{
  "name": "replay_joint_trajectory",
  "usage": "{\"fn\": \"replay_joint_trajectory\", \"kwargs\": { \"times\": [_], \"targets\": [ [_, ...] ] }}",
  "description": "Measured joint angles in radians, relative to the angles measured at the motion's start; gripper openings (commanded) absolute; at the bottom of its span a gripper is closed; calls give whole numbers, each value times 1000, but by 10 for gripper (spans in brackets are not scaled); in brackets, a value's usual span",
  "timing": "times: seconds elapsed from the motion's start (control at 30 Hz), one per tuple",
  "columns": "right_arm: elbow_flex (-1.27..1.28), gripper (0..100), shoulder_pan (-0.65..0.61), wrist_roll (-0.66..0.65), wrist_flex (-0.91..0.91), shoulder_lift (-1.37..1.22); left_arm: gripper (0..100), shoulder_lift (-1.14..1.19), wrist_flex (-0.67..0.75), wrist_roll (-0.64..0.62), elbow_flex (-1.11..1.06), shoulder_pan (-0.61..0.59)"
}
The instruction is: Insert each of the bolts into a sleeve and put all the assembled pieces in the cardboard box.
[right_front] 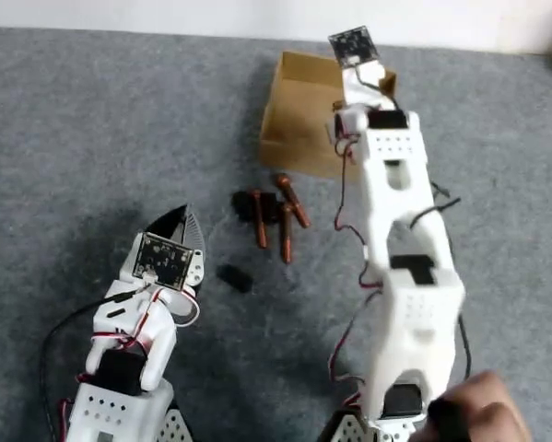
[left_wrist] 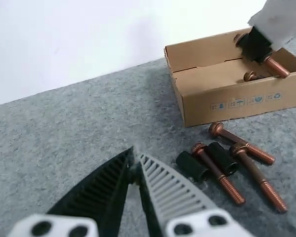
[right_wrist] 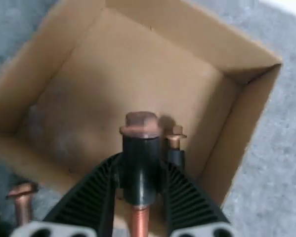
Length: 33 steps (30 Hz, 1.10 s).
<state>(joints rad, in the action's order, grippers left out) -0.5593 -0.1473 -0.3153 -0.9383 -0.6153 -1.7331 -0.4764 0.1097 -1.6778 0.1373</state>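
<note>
Between the right jaws, which were clamped narrowly on its smooth black cylinder, sat one sleeve (right_wrist: 140,170) with a copper-coloured, flange-headed bolt (right_wrist: 140,123) pushed through it. It hung over the open cardboard box (right_wrist: 227,54). Just beyond those jaws one more assembled piece (right_wrist: 175,143) lay on the box floor. Ahead of the left jaws three threaded bolts (left_wrist: 219,173) lay loose on the grey, fuzzy tabletop (right_front: 73,138), with two sleeves (left_wrist: 192,165) touching them and a third sleeve (right_front: 234,277) nearer the jaws. The left jaws, ribbed and tapering, were pressed together on nothing.
</note>
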Motion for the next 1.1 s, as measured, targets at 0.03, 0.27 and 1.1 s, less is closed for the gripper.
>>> {"fn": "replay_joint_trajectory", "kwargs": {
  "times": [0.03,0.27,1.1],
  "targets": [
    [-77,5,3,0,-31,-51,7,0,8,0,0,0],
    [-499,9,8,0,-218,-293,7,0,18,0,0,0],
    [-1094,308,6,0,-802,-476,7,0,20,0,0,0]
  ]
}}
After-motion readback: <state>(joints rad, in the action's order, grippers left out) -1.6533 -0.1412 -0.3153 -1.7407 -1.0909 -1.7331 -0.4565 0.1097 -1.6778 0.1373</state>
